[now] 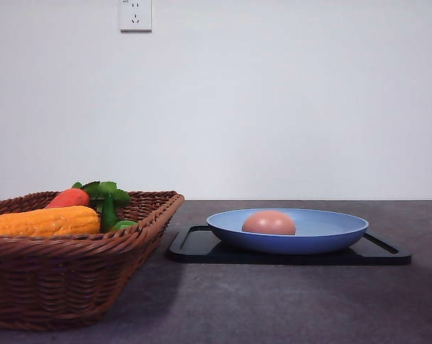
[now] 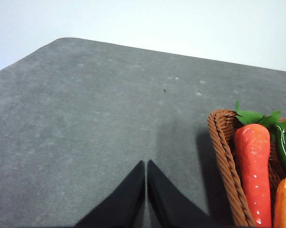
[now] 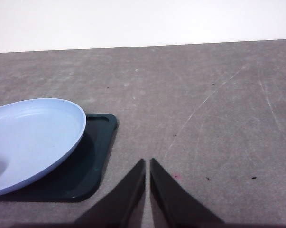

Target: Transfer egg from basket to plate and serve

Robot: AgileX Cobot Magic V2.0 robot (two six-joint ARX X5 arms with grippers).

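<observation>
I log, by size, placed against the black tray [image 1: 201, 247]: basket [image 1: 72, 279] left of it, holding corn [image 1: 44, 221] and carrot [image 1: 67, 198]; plate [image 1: 330, 233] on it; egg [image 1: 269, 223] lying in the plate; left gripper [image 2: 146, 164] and right gripper [image 3: 147, 162], both closed tight on nothing.

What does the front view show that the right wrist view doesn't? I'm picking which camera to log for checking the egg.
Front view alone: the egg lying in the plate, the basket with the carrot and corn, and the wall socket.
Right wrist view alone: the right gripper, its fingers closed together over bare table.
Both: the light-blue plate sitting on the black tray, the grey tabletop and the white wall.
</observation>
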